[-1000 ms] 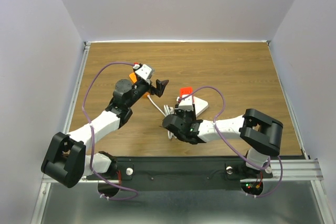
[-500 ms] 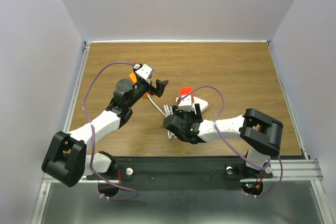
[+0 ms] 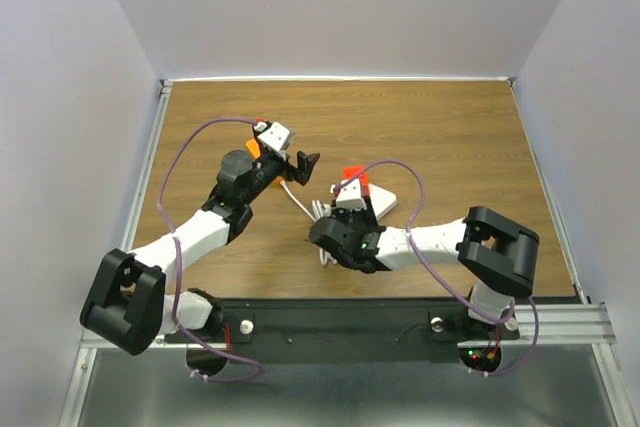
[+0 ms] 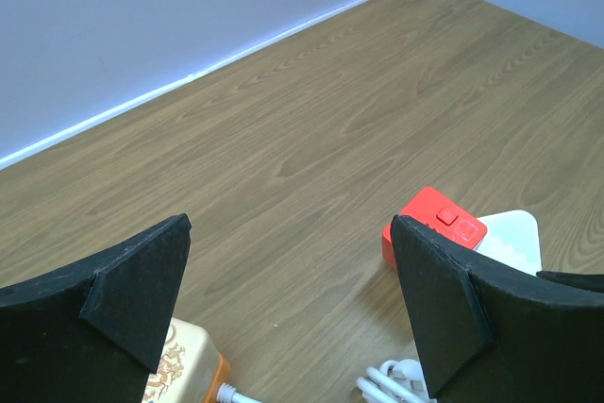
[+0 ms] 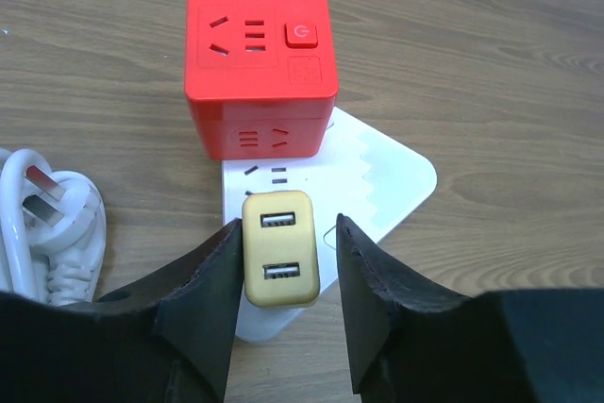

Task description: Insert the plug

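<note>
Plug (image 5: 280,266) stands on the white strip (image 5: 401,181), red cube (image 5: 260,54) at its 12 o'clock. Right hand (image 5: 288,228) has sprung wide then narrowed, loosely flanking it without pinching, so insertion looks done. Left hand (image 4: 288,233) hangs spread.

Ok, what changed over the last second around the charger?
The right gripper spread its jaws wide, then narrowed them again. They now stand around the yellow charger on the white power strip, with a gap at one finger. The purple cable at its wrist shifted. The left gripper stayed open and still; the red socket cube is about where it was.
</note>
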You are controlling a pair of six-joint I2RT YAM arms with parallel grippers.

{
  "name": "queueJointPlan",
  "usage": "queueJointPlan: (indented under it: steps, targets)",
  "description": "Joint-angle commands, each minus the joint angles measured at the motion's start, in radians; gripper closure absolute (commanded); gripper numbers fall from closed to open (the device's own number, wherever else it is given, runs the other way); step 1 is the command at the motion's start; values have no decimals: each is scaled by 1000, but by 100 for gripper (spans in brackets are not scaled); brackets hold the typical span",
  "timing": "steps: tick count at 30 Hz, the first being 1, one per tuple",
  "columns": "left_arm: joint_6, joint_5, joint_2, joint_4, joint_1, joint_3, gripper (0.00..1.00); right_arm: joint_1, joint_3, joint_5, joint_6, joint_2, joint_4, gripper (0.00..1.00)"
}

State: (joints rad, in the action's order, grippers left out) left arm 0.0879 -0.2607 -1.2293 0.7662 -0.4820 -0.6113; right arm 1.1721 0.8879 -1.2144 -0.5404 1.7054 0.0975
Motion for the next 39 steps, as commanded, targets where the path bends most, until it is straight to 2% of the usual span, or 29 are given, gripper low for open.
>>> queueJointPlan:
  steps: [1, 6, 7, 10, 11, 24, 39]
  targets:
    - [-5, 3, 2, 41, 8, -39, 1, -3, 25, -45, 7, -30, -4, 56]
    - [-5, 3, 4, 42, 8, -38, 1, -11, -29, -40, -36, -56, -4, 73]
    - [-5, 0, 4, 42, 8, -38, 1, -12, -53, -30, -47, -70, -4, 82]
    - [-5, 1, 2, 42, 8, -36, 1, -14, -87, -10, -76, -84, -4, 93]
    - [-5, -2, -1, 44, 8, -36, 1, -14, -101, -2, -82, -76, -2, 99]
    - [-5, -6, -2, 45, 10, -36, 1, -15, -216, 76, -259, -29, 14, 100]
    - [-5, -12, 8, 51, 10, -28, 1, -15, -259, 226, -381, 131, 39, 100]
